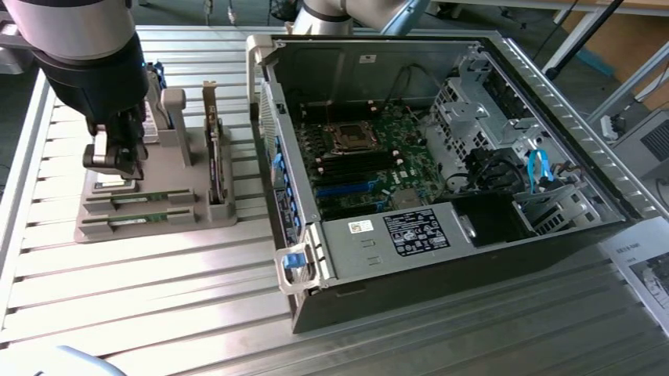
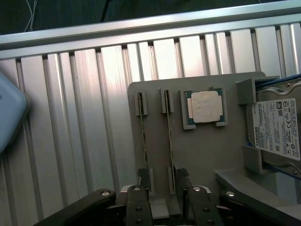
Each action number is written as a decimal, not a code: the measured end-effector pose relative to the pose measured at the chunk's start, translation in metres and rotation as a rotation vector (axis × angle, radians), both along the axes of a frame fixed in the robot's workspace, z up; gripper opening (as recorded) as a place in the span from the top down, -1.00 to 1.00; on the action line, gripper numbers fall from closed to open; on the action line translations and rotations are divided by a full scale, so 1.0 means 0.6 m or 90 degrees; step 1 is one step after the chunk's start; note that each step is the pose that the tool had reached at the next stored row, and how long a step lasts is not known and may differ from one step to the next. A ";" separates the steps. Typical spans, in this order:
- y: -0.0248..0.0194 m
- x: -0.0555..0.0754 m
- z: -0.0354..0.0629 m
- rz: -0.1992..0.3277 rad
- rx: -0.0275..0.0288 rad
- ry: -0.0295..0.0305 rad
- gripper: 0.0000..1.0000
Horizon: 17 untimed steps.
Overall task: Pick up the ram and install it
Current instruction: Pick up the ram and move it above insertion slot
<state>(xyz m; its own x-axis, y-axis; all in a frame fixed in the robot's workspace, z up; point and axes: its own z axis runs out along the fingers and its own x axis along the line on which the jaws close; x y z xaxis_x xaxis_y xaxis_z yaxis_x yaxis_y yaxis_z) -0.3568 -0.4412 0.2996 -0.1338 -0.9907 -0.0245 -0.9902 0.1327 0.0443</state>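
Note:
Two ram sticks [image 1: 139, 198] [image 1: 134, 220] stand on edge in slots of a grey holder [image 1: 157, 231] at the exterior view's left. In the wrist view they show as thin edges [image 2: 142, 136] [image 2: 170, 136]. My gripper [image 1: 113, 163] hangs just above the holder's end, open. In the wrist view the gripper [image 2: 162, 186] has one dark fingertip [image 2: 144, 178] over the end of one stick and the other fingertip [image 2: 182, 176] just past the second stick, so that stick's end lies between them. Nothing is held.
On the holder are also a square silver processor [image 2: 205, 107], a hard drive [image 2: 277, 128] and an upright dark expansion card [image 1: 216, 160]. The open computer case [image 1: 544, 86] with its green motherboard [image 1: 366, 160] lies at the exterior view's right. A pale blue object [image 2: 9, 113] sits on the slatted table.

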 end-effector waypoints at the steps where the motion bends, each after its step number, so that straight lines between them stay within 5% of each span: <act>1: 0.0000 0.000 0.000 0.000 0.0000 0.0000 0.28; 17: -0.0021 0.000 -0.026 0.000 0.0000 -0.0002 0.28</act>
<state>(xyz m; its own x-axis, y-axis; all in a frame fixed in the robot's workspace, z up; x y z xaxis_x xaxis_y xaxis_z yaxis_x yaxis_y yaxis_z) -0.3568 -0.4424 0.2841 -0.1338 -0.9907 -0.0245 -0.9902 0.1326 0.0440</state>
